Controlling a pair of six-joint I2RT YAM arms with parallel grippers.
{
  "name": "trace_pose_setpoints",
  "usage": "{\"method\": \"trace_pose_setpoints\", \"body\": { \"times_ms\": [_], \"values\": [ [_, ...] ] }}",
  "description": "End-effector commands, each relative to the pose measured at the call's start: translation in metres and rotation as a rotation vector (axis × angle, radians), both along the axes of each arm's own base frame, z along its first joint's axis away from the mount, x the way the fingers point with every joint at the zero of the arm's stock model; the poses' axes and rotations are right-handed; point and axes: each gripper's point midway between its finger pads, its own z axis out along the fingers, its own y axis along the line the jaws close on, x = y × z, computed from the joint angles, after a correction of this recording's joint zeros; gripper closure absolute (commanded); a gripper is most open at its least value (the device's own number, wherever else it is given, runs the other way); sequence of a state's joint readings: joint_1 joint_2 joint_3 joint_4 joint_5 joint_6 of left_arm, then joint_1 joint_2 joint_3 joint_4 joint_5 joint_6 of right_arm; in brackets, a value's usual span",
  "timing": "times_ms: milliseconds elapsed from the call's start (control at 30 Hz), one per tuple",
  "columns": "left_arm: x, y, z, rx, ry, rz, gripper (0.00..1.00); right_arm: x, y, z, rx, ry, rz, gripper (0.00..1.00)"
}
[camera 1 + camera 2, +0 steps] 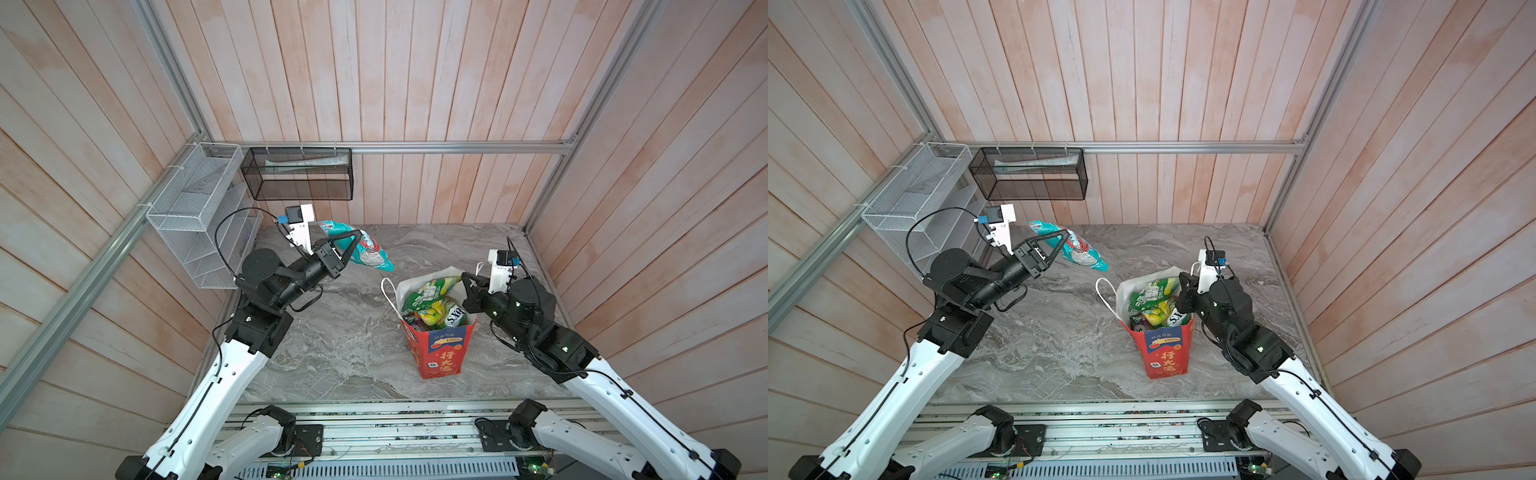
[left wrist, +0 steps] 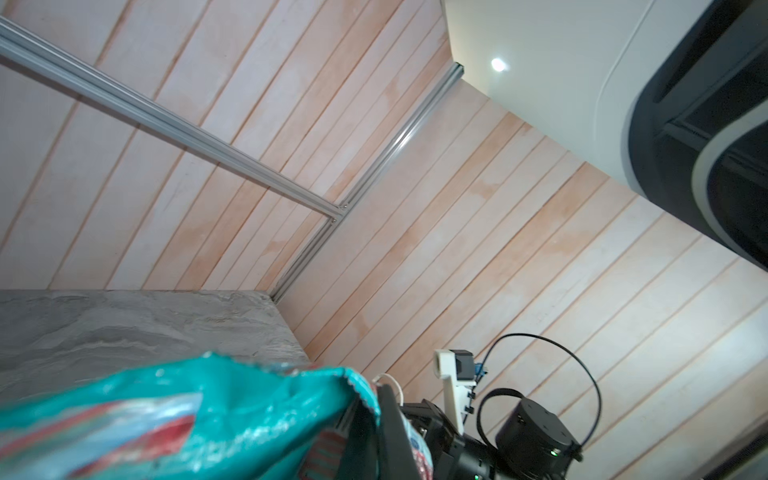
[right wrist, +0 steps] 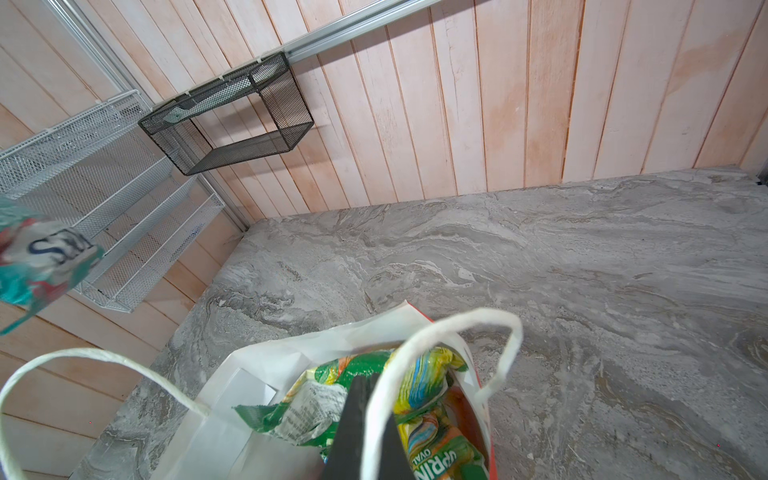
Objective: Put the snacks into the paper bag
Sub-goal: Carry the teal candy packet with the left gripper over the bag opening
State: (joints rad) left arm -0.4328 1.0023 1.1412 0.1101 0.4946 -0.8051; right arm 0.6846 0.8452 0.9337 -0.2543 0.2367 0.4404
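**Left arm loaded, drop target to its right**

Left gripper (image 1: 356,237) clamped on teal pouch (image 1: 372,254) above the counter (image 1: 332,357), pouch's long axis slanting down toward the paper bag (image 1: 436,353). Bag upright, well apart, snacks (image 1: 432,299) inside. Right gripper (image 1: 466,279) closed at its rim; hold on paper unclear.

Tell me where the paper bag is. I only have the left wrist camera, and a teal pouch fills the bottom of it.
Observer: The paper bag stands upright on the table, near the middle in both top views.
Operator: Is the pouch over it?
Observer: No. The left gripper, jaws shut on the teal pouch, holds it in the air, left of the bag and farther back.
Operator: And the right arm?
Observer: The right gripper, jaws shut, sits at the bag's right rim, by a white cord handle.
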Motion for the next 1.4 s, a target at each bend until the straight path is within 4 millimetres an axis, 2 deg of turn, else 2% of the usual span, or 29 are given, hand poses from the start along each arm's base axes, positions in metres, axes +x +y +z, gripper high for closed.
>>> {"method": "trace_pose_setpoints", "body": {
  "times_ms": [0,100,267,400,533,600,833,933,1033,1200,1367],
  "values": [
    [-0.027,-0.009,0.027,-0.037,-0.122,-0.074,1.0,0.0,0.001,0.009,0.013,-0.033,0.007,1.0],
    [-0.035,-0.028,0.028,-0.024,-0.129,-0.123,1.0,-0.001,-0.001,0.01,0.011,-0.035,0.0,1.0],
    [-0.043,-0.071,0.017,0.038,-0.11,-0.206,1.0,-0.003,-0.001,0.011,0.016,-0.04,0.005,1.0],
    [-0.037,-0.103,-0.003,0.116,-0.086,-0.19,1.0,-0.003,0.0,0.012,0.017,-0.039,0.011,1.0],
    [-0.023,-0.123,-0.028,0.162,0.008,-0.141,1.0,-0.005,-0.002,0.014,0.02,-0.045,0.008,1.0],
    [-0.018,-0.129,-0.041,0.182,0.057,-0.115,1.0,-0.006,-0.004,0.015,0.022,-0.05,0.002,1.0],
    [-0.016,-0.141,-0.063,0.238,0.129,-0.046,1.0,-0.005,-0.006,0.017,0.022,-0.056,-0.008,1.0],
    [-0.016,-0.141,-0.065,0.247,0.136,-0.027,1.0,-0.005,-0.006,0.017,0.022,-0.056,-0.008,1.0],
    [-0.031,-0.149,-0.071,0.288,0.142,-0.051,1.0,-0.006,-0.007,0.017,0.023,-0.056,-0.01,1.0],
    [-0.049,-0.151,-0.063,0.293,0.108,-0.073,1.0,-0.006,-0.007,0.017,0.023,-0.057,-0.013,1.0],
    [-0.052,-0.154,-0.065,0.308,0.106,-0.07,1.0,-0.006,-0.007,0.017,0.026,-0.058,-0.01,1.0]
  ]
}}
